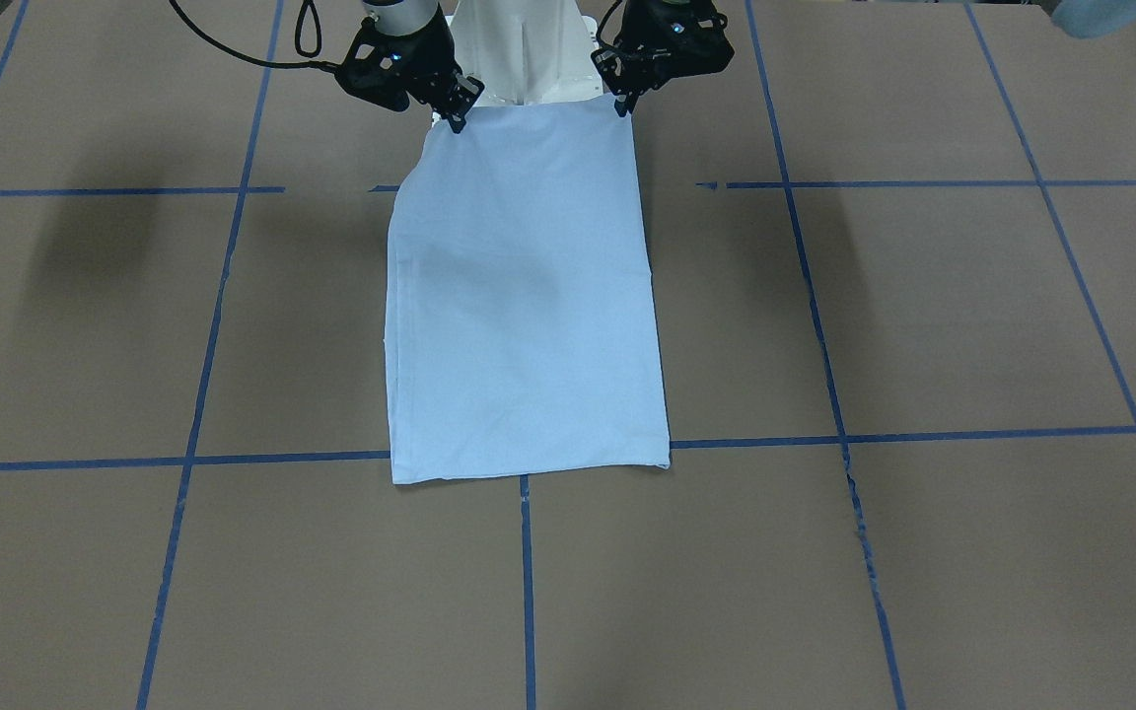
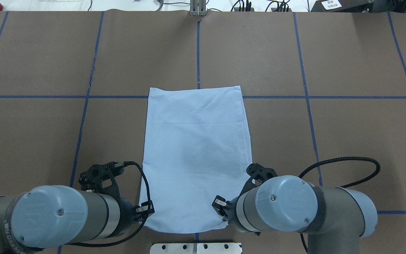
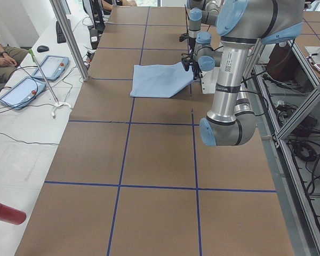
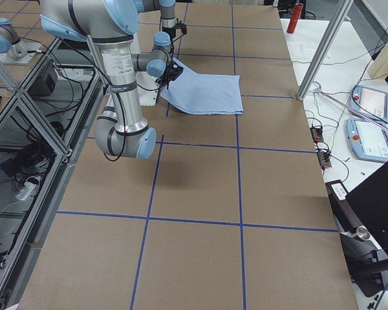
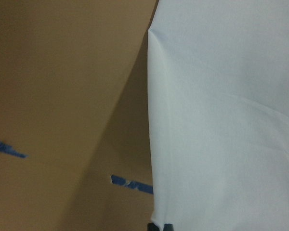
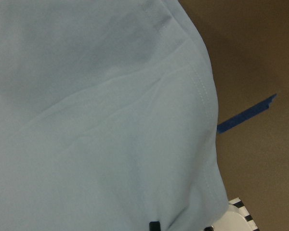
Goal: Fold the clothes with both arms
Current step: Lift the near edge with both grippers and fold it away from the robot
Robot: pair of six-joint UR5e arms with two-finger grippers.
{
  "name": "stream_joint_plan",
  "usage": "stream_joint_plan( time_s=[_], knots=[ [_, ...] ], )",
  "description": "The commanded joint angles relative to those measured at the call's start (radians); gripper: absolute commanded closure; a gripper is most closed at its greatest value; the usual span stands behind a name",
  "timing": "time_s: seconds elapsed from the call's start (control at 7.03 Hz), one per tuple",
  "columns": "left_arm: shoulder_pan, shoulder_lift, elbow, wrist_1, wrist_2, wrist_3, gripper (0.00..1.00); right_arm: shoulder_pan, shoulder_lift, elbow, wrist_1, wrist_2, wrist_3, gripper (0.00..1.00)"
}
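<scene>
Overhead: folded light blue T-shirt point(image 2: 196, 148) on worktop point(image 2: 41, 141); left end effector point(image 2: 147, 209) and right end effector point(image 2: 220, 205) each pinch a 6 o'clock corner.

Left arm point(image 2: 97, 211) and right arm point(image 2: 333, 204): grey metal tubes joined by round housings. Each housing is closed by a domed pale blue cap point(image 2: 46, 215) fixed with small screws point(image 2: 61, 212) near its rim. A black band point(image 2: 317, 208) rings the tube next to the cap. Black print point(image 3: 228, 63) runs along the upright tube.

Left claw point(image 1: 620, 104) and right claw point(image 1: 457, 120): black openwork frames tapering to two slim black fingers, each frame carrying a small blue light.

One black braided cable point(image 2: 347, 160) per arm loops out from the wrist.

Base point(image 1: 529, 49): white, on a white plate point(image 2: 196, 248) with a row of dark holes.
</scene>
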State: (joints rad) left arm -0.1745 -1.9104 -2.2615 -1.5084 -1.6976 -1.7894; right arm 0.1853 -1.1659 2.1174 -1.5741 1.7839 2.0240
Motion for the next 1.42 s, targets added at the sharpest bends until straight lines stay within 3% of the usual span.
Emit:
stream_joint_plan(
  time_s=[0.0,0.43,0.57,0.71,0.85,1.0,1.28],
  knots=[
    [0.012,-0.088,0.084,0.005,0.002,0.008,1.0,0.066,0.018,-0.058,0.009,0.002,-0.02,1.0],
    [-0.199,-0.102,0.161,-0.065,-0.02,0.138,1.0,0.233,0.119,-0.179,0.009,0.008,-0.094,1.0],
    [-0.268,-0.146,0.221,-0.084,-0.065,0.184,1.0,0.267,0.159,-0.251,0.046,0.008,-0.109,1.0],
    [-0.314,-0.185,0.32,-0.151,-0.071,0.186,1.0,0.296,0.173,-0.348,0.172,0.008,-0.107,1.0],
    [-0.359,-0.199,0.426,-0.264,-0.073,0.188,1.0,0.324,0.196,-0.425,0.228,0.009,-0.108,1.0],
    [-0.381,-0.216,0.524,-0.348,-0.073,0.188,1.0,0.348,0.227,-0.466,0.23,0.023,-0.117,1.0],
    [-0.421,-0.242,0.598,-0.394,-0.073,0.223,1.0,0.423,0.268,-0.505,0.23,0.09,-0.129,1.0]
  ],
)
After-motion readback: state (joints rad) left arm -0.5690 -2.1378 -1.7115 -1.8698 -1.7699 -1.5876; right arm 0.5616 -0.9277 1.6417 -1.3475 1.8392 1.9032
